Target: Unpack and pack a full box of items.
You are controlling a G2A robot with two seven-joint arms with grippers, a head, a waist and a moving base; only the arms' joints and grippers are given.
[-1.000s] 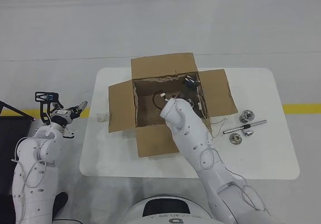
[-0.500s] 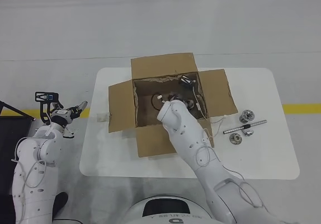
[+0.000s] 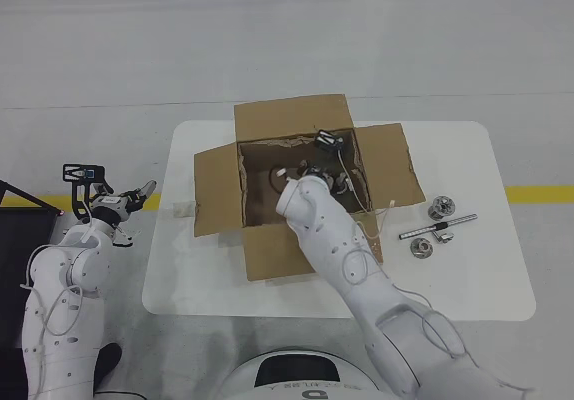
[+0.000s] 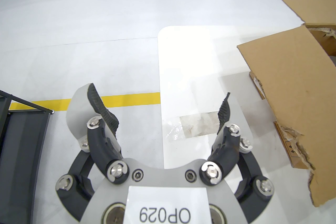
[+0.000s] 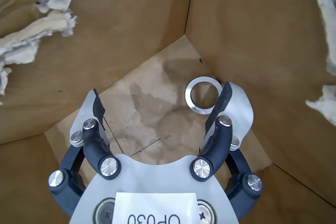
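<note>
Inside box (image 3: pixel 217 190), low near a floor corner: R gripper (image 5: pixel 161 92) spread wide, gripping nothing; 1 fingertip (image 5: pixel 223 96) just beside metal ring (image 5: pixel 199 110) lying flat on box floor, contact hard to tell. L gripper (image 4: pixel 158 90) off table's (image 4: pixel 183 51) left edge, also spread, empty. From top, box interior partly hidden under R arm (image 3: pixel 327 230); cables (image 3: pixel 282 172) + dark item (image 3: pixel 329 140) there hard to make out.
</note>
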